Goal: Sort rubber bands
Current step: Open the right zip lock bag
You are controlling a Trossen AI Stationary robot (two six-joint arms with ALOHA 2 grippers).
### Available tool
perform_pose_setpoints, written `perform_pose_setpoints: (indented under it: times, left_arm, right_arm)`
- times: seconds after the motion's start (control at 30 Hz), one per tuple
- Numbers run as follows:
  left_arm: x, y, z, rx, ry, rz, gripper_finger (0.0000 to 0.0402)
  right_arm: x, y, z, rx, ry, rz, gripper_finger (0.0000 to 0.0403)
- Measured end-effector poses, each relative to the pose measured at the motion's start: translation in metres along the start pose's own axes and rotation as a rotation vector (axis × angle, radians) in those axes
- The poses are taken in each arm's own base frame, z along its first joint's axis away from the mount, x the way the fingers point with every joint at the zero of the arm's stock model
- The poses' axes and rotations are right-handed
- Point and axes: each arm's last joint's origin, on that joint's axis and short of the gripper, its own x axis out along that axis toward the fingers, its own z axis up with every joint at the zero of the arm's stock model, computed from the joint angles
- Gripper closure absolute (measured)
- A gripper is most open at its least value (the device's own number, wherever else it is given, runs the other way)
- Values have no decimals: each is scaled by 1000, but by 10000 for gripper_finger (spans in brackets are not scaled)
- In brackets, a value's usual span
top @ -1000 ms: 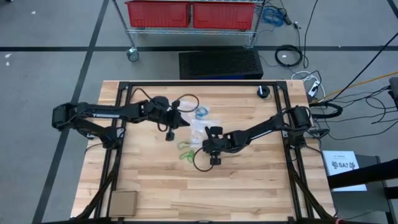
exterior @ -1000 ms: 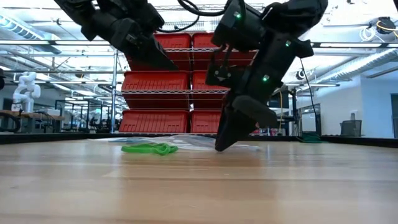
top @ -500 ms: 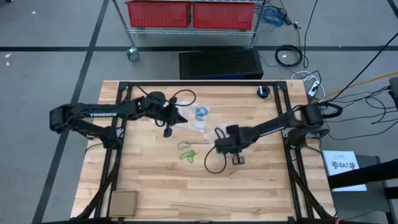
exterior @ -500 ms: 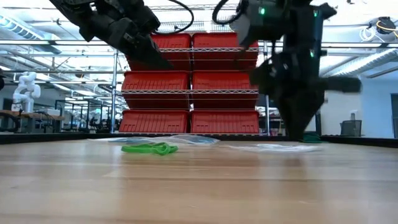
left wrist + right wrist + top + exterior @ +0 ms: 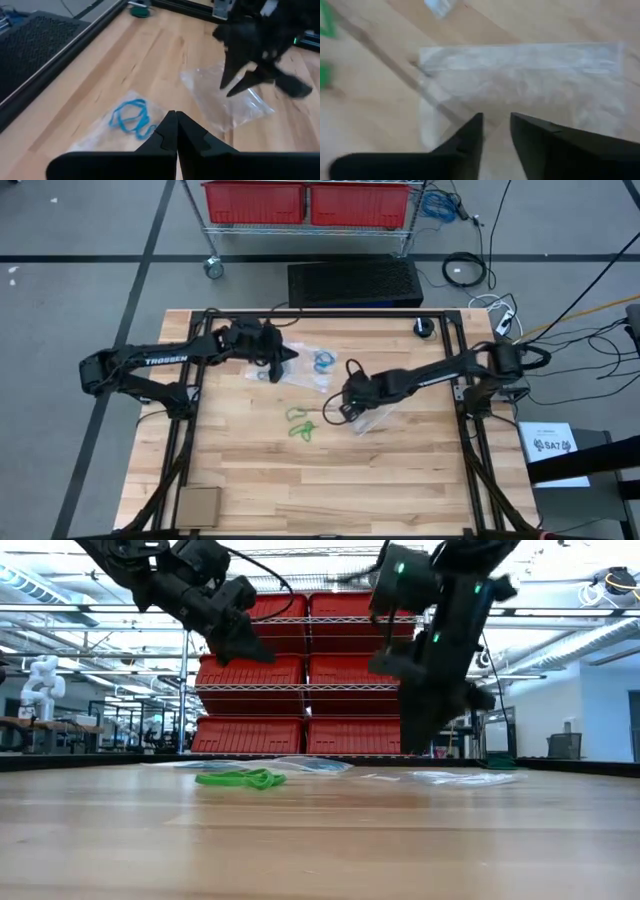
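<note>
Rubber bands (image 5: 299, 424) mid-table, bag (image 5: 372, 416) to their right

The desk (image 5: 240, 480) is pale blond wood in narrow butcher-block strips, framed by black rails (image 5: 330, 314). On it lie bright green rubber bands (image 5: 299, 424) in a loose tangle, and sky-blue rubber bands (image 5: 322, 361) inside a clear, colourless plastic bag (image 5: 312, 379). A second clear bag (image 5: 372, 415) looks whitish and glassy against the wood. Both arms are matt black; the left arm (image 5: 150, 362) carries white lettering. The left gripper's fingers (image 5: 176, 135) and the right gripper's fingers (image 5: 470, 135) are black too. A tan cardboard square (image 5: 198, 505) sits at a desk corner. Beyond the desk, red bins (image 5: 305, 202) fill a chrome wire rack; the floor (image 5: 70, 310) is grey with dark stripes.
</note>
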Motion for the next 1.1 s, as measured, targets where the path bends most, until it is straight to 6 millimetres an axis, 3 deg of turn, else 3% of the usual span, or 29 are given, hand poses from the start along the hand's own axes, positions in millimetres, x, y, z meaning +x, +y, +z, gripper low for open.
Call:
perform_pose_setpoints:
  times: [0.1,0.27,0.4,0.53,0.63,0.77,0.9,0.97,1.1]
  left_arm:
    - [-1,3,0,-16,-1,11,400]
    - [-1,4,0,8,0,14,400]
    - [-1,4,0,37,1,12,400]
    - [-1,4,0,44,0,13,400]
    - [-1,4,0,46,0,11,400]
    - [-1,4,1,38,-7,12,400]
    - [-1,4,1,38,-13,13,400]
    - [-1,4,1,33,-12,13,400]
    - [0,5,-4,32,-13,14,400]
  right_arm:
    - [13,0,-5,-8,31,-42,384]
    - [20,0,-7,-63,44,-58,396]
    - [17,2,-11,-408,90,-23,401]
    - [7,-5,-24,-798,251,-8,402]
    - [-7,-15,-31,-918,325,-37,396]
    - [-48,-27,-19,-759,273,-31,382]
    - [-82,-42,-14,-449,212,-32,353]
    - [-86,-52,-20,-292,199,-56,332]
    - [-70,-74,-49,-60,156,-135,283]
